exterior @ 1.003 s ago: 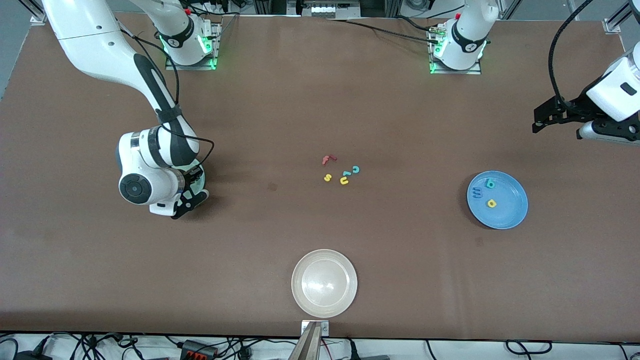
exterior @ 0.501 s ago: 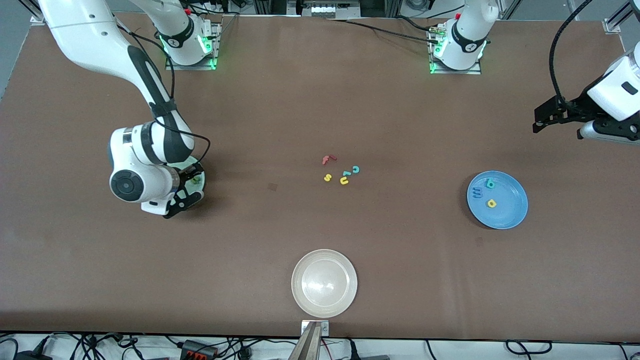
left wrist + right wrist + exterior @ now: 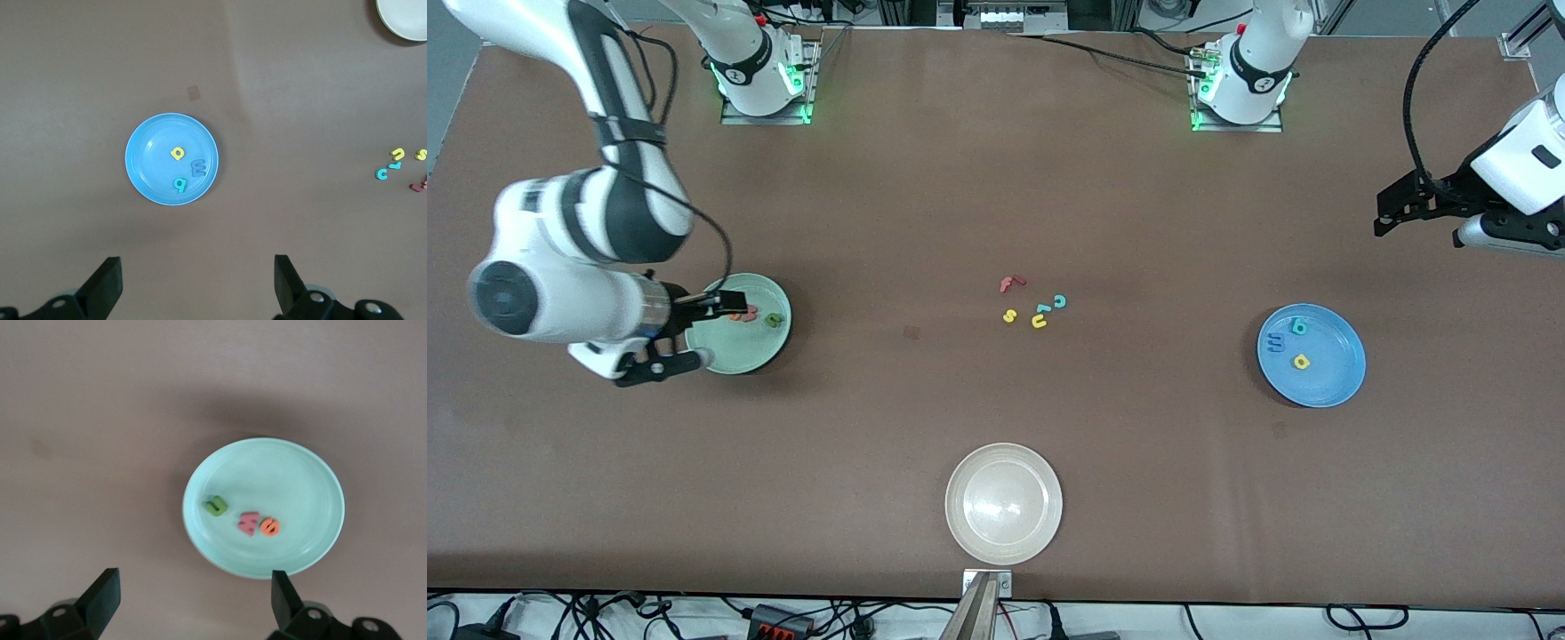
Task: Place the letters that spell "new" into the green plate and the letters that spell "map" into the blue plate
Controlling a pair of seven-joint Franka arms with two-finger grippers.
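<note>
1. Right wrist view shows the green plate point(image 3: 264, 507) just ahead of the right gripper point(image 3: 189, 593), whose jaws stand wide apart and hold nothing. Inside the plate lie the green "n" point(image 3: 215, 506), the red-pink "w" point(image 3: 249, 523) and the orange "e" point(image 3: 270, 527) (the last two touching or nearly so), so the word "new" looks complete there.

2. In the front view the right gripper point(image 3: 685, 333) hangs over the plate's edge toward the right arm's end of the table; I judge the spread jaws fit a letter just let go, since nothing sits between them.

3. The blue plate point(image 3: 172, 159) lies ahead of the left gripper point(image 3: 198, 279) and centred between its jaws, well apart from them. It carries the yellow "a" point(image 3: 177, 153), the blue "m" point(image 3: 199, 167) and the teal "p" point(image 3: 179, 183), so "map" also looks done.

4. The left gripper point(image 3: 1392, 213) waits in the air with jaws open and empty, over bare table near the left arm's end.

5. Between the green and blue plates, the leftover letters point(image 3: 1034, 305) sit in a loose cluster mid-table, well clear of both sets of jaws (rightly untouched, as neither word needs them).

6. The cream-white plate point(image 3: 1004, 503) lies nearest the front camera, with nothing in it.
</note>
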